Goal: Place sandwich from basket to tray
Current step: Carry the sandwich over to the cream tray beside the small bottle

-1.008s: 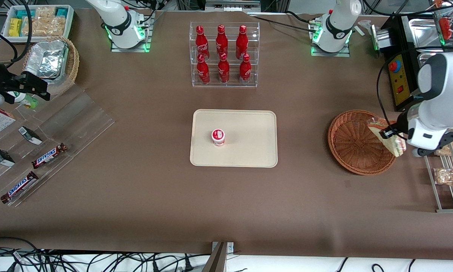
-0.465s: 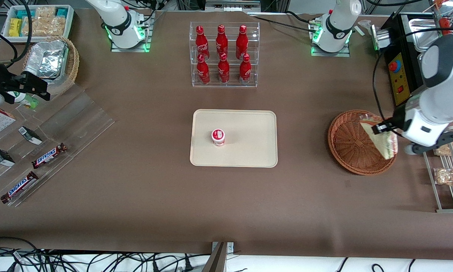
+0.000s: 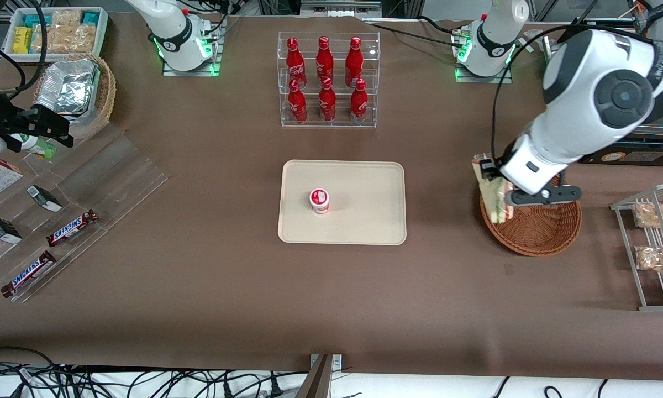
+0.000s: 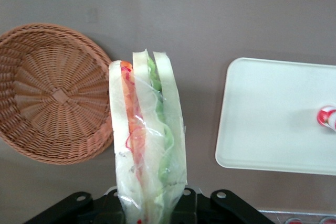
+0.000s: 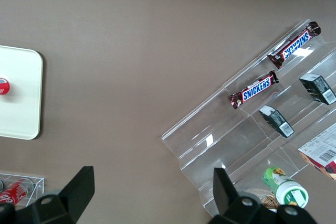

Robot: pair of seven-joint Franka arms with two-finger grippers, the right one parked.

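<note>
The sandwich (image 3: 495,194) is held clear of the basket (image 3: 536,231), hanging point-down at the basket's nine o'clock rim, and the gripper (image 3: 496,178) is clamped tight on its upper edge. In the left wrist view the wedge (image 4: 148,140) is seen edge-on, white bread and green and pink filling bulging inside loose clear wrap, with the basket (image 4: 52,93) at nine o'clock of it and the tray (image 4: 278,114) at three o'clock. The wrap is slack, so a slip through the fingers is judged the main risk if the carry is hurried or the arm is swung sharply. A small red-and-white cup (image 3: 319,200) is standing on the tray (image 3: 364,182), just at eight o'clock of centre; if the sandwich is lowered there, the cup could be knocked over. A tall hanging wedge may also topple or land across the rim if released too high.
</note>
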